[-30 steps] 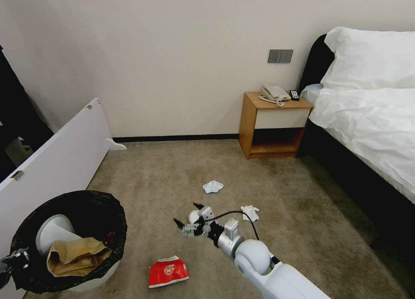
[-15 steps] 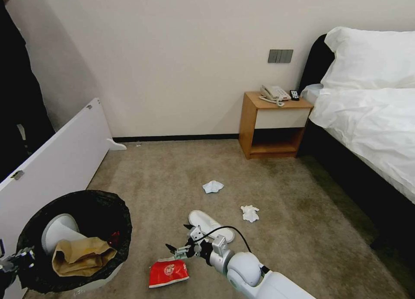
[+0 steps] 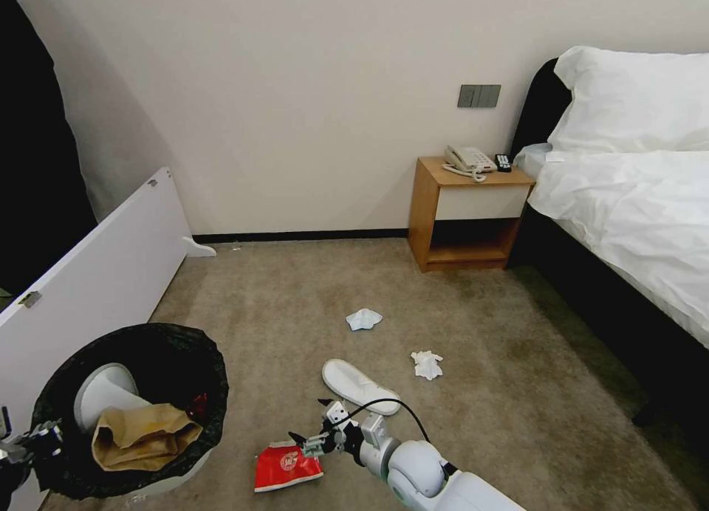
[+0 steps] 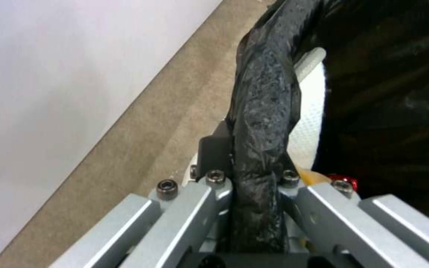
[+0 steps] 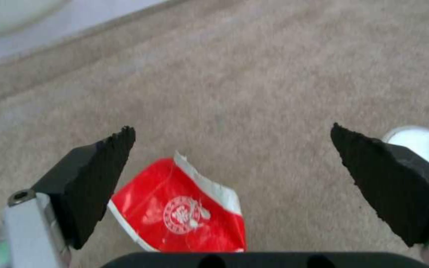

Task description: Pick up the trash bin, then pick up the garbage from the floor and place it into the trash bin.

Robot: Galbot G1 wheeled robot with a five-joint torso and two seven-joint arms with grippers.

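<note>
The right tool hangs low over the floor, its jaws spread wide with nothing between them. It sits just at the 1 o'clock corner of the red packet. That wide spread and low pose suit a drop onto the packet, so I judge this to be the thing being lined up. From the right wrist the packet lies below the two black pads, nearer one pad than the other, so the tool looks off-centre over it. That offset is hard to read from the head view.

At 2 o'clock of this tool lies a white slipper, close by. Two tissues rest farther out: one toward 2 o'clock and one toward 12.

The left tool is clamped on the bin at its near-left rim, at about 9 o'clock of the right tool. I take it that the bin is carried this way so it stays beside the litter. The left wrist view makes the grip plain: the fingers pinch the bag-wrapped rim from both sides. From the head, the bin's contents show instead: a brown paper bag and a white slipper.
</note>
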